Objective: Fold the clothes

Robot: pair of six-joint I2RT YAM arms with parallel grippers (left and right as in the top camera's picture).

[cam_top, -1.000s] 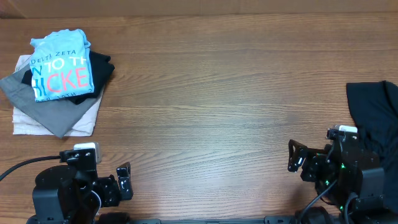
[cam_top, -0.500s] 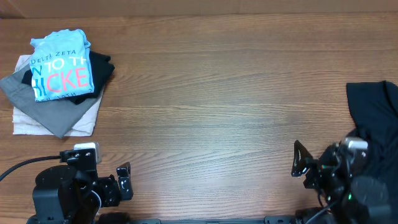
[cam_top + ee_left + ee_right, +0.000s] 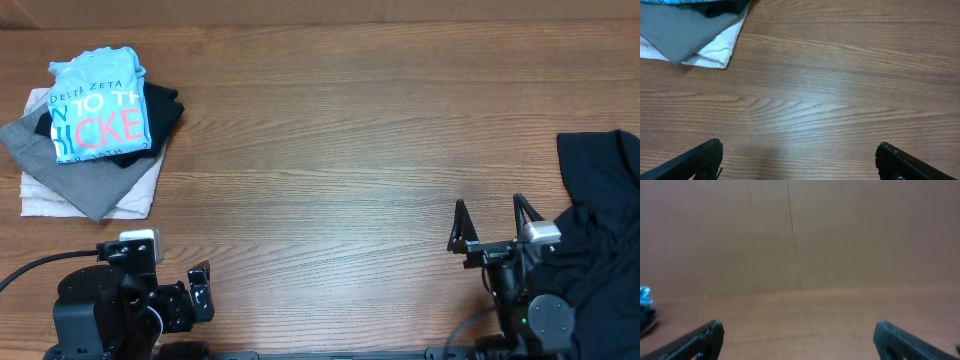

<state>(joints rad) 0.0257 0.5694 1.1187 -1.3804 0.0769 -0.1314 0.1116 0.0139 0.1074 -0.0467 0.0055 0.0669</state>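
At the far-left corner of the desk (image 3: 330,150), a stack of folded clothes (image 3: 85,175) lies with a light blue printed T-shirt (image 3: 98,118) on top. Nearer the front edge, the left gripper (image 3: 799,150) hangs well above the desk, its jaws spread wide with nothing between them. Past the bare middle, the right gripper (image 3: 489,215) is likewise wide open and empty, tipped up so its wrist camera looks along the desk rather than down. Just to its right, a crumpled black garment (image 3: 600,180) lies unfolded at the desk's right edge. The step in hand seems to be fetching this next piece. The right gripper would need to turn toward it, drop onto an edge of the cloth and draw it to the centre for spreading.
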